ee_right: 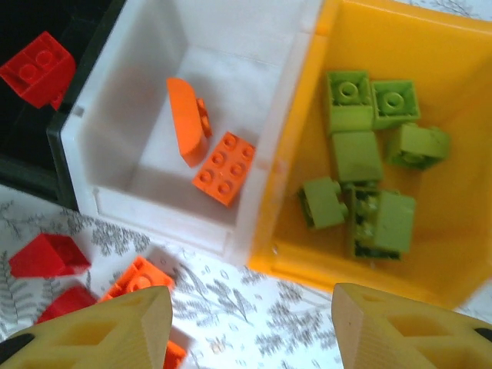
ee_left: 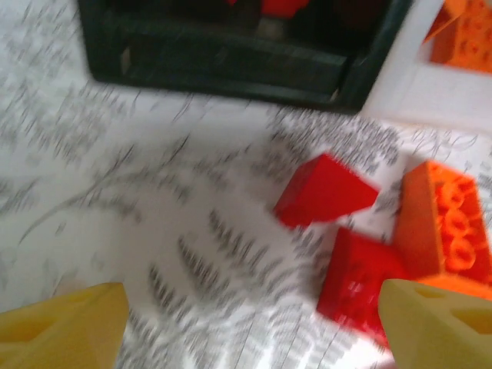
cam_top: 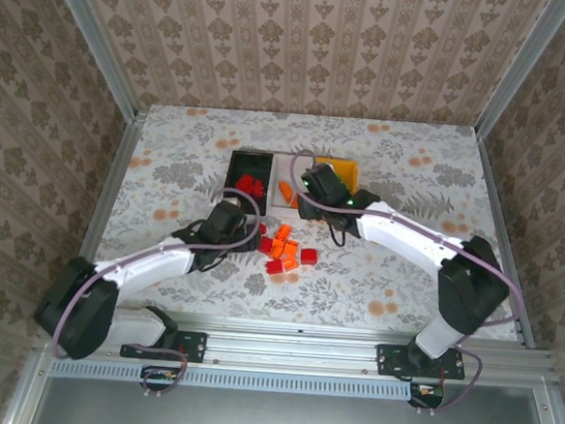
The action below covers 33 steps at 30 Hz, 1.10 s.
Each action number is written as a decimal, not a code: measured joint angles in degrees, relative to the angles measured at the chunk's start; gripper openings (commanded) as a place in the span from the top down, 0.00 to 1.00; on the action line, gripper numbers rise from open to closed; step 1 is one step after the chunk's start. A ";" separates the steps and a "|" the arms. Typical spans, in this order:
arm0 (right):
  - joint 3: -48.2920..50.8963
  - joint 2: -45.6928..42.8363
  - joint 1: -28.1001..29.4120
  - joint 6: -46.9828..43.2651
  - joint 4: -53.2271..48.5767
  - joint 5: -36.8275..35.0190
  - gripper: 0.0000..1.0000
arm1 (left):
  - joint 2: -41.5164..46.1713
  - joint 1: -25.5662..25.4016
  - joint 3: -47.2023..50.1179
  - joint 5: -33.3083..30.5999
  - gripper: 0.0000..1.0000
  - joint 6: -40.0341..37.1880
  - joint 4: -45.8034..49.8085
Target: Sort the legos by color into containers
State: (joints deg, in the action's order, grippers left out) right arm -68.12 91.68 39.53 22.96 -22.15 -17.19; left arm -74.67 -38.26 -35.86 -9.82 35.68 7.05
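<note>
A loose pile of red and orange legos (cam_top: 282,249) lies on the table in front of the containers. My left gripper (ee_left: 250,330) hovers open over bare tablecloth, with two red bricks (ee_left: 327,188) and an orange brick (ee_left: 450,227) just to its right. Nothing is between its fingertips (ee_left: 438,330). My right gripper (ee_right: 254,330) is open and empty, above the table just in front of the white bin (ee_right: 154,211) and the orange-yellow bin (ee_right: 346,269). The white bin holds two orange bricks (ee_right: 224,167). The orange-yellow bin holds several green bricks (ee_right: 357,154). Red bricks (cam_top: 250,185) lie in the black bin (cam_top: 238,160).
The right arm (cam_top: 397,235) reaches across the orange-yellow bin from the right. Red bricks (ee_right: 48,256) and an orange brick (ee_right: 137,280) lie beside the right gripper's left finger. Metal frame rails (cam_top: 114,191) border the table on both sides.
</note>
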 measured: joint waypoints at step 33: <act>15.61 -14.23 -3.54 1.66 3.34 -0.79 0.55 | -23.10 -3.19 -12.37 -1.38 0.61 -8.76 -5.27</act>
State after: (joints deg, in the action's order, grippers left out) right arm -52.51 77.45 35.99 24.62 -18.81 -17.98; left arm -97.78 -41.45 -48.23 -11.20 26.92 1.78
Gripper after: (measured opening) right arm 0.452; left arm 0.414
